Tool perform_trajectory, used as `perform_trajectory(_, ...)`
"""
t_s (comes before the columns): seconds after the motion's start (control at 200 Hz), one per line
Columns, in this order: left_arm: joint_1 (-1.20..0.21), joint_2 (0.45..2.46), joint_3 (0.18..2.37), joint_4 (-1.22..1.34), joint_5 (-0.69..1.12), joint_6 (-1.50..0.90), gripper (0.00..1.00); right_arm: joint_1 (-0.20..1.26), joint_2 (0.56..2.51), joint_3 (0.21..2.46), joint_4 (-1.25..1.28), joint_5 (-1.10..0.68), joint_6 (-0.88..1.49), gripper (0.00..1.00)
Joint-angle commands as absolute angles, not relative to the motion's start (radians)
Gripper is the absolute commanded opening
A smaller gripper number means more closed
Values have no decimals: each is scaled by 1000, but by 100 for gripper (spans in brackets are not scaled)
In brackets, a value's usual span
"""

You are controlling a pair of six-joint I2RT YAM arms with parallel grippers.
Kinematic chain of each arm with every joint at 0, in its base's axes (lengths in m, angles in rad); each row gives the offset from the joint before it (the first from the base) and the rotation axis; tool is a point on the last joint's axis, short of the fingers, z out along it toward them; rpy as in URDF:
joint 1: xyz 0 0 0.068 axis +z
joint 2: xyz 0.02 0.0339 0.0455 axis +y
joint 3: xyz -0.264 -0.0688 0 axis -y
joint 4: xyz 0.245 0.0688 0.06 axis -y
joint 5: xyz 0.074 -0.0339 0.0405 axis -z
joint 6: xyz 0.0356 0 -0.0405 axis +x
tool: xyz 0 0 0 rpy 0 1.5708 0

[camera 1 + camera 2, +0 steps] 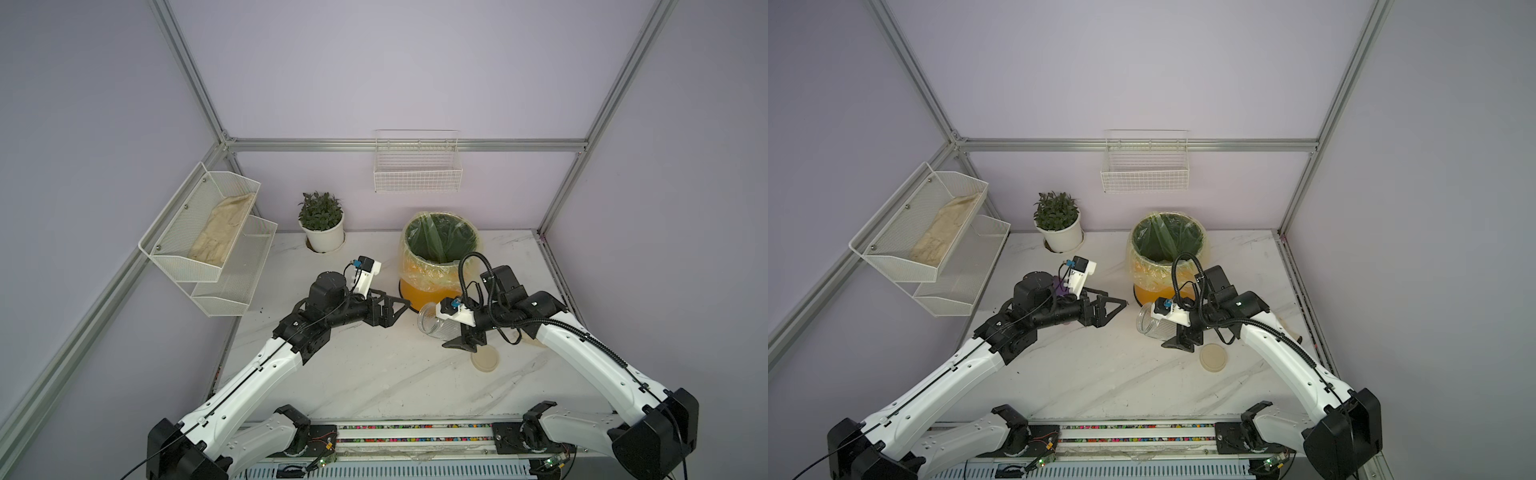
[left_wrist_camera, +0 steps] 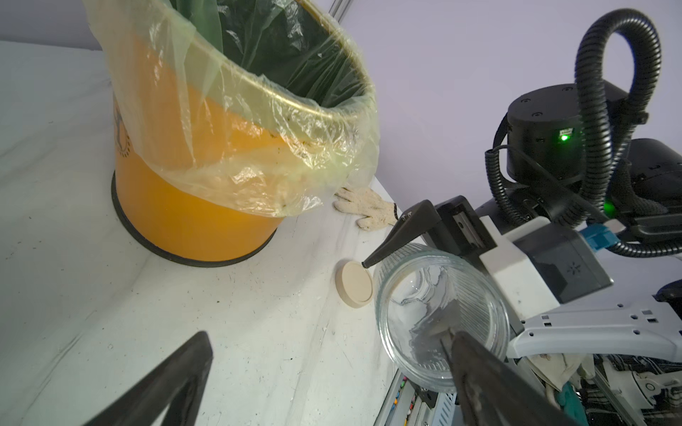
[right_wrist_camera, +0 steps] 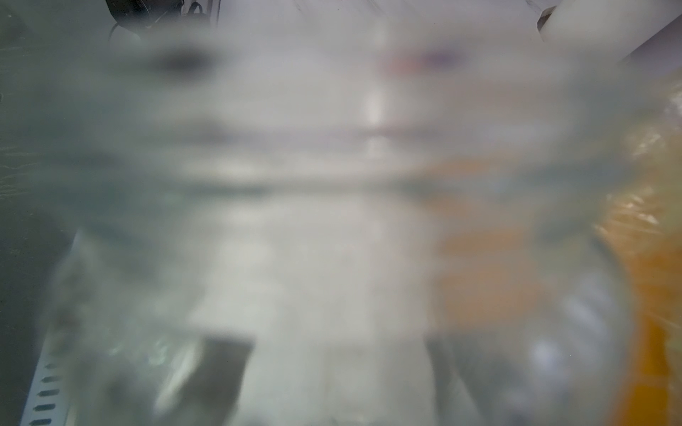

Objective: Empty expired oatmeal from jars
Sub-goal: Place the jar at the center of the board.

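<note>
A clear glass jar (image 1: 434, 322) (image 1: 1152, 322) lies tipped on its side well above the marble table, its open mouth facing my left arm. My right gripper (image 1: 451, 329) (image 1: 1173, 331) is shut on its wall. In the left wrist view the jar (image 2: 439, 313) looks clear inside, and the oatmeal is out of view. The jar (image 3: 332, 221) fills the right wrist view as a blur. Its round beige lid (image 1: 484, 358) (image 1: 1213, 357) (image 2: 356, 284) lies flat on the table beside the jar. My left gripper (image 1: 399, 309) (image 1: 1115, 307) (image 2: 324, 333) stands open and holds nothing, just left of the jar's mouth.
An orange bin (image 1: 424, 291) (image 2: 192, 206) lined with a clear bag stands right behind both grippers. A potted plant (image 1: 324, 237) sits at the back left. A mesh shelf (image 1: 208, 266) hangs on the left wall and a wire basket (image 1: 417, 170) on the back wall. A glove (image 2: 365, 206) lies to the right of the bin.
</note>
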State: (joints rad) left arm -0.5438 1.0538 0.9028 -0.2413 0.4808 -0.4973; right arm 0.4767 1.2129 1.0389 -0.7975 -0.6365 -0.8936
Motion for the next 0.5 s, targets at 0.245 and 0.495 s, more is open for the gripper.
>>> perform_trajectory(0.245,-574,1140,844,-176,551,-505,97,549,1300,995,-521,-664,-828,8)
perform_trajectory(0.495,-604,1194,818,-156,548,-494,85,555,1351,991,-474,-670,-812,8)
